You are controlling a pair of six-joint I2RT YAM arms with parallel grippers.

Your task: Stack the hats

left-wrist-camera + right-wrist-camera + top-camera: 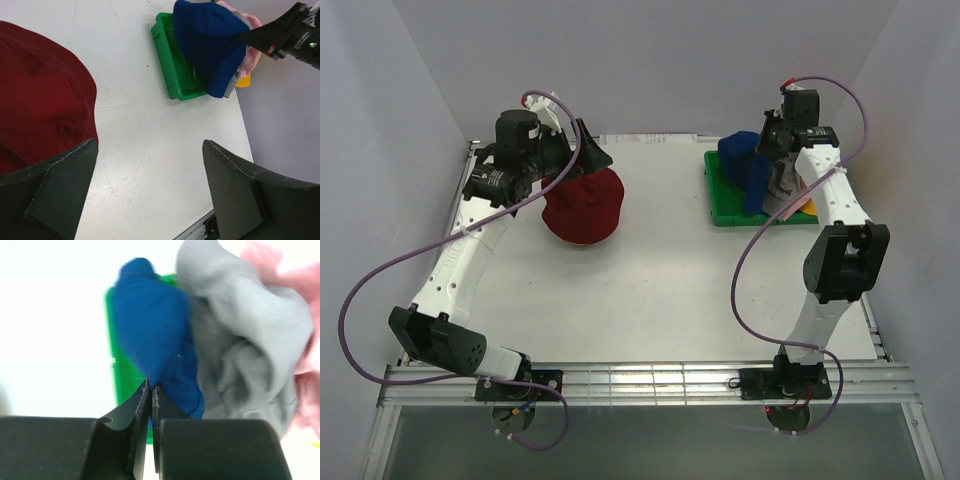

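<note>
Right gripper (151, 386): fingers pressed together, pinching a fold of the blue hat (150, 330). The hat hangs from the pinch and drapes over the green tray (120, 380). Cannot tell whether its lower edge touches the tray. Judged reason for the hold: to take one hat off the pile so it can be carried to the stack.

Grey hat (240, 335): bunched against the blue one, over the tray. Pink hat (300, 285): behind the grey, at the tray's outer side. A sliver of the yellow-orange hat (243, 81) shows at the tray's edge, under the others.

Left gripper (150, 185): fingers spread wide, nothing between them. Dark red hat (40, 95): on the table (150, 125), well apart from the tray, crown up. It sits just beside one left finger and outside the gap.

Judged: the red hat serves as the stack's base and rests free, which suits the open fingers. The blue hat must cross from the tray to reach it.
</note>
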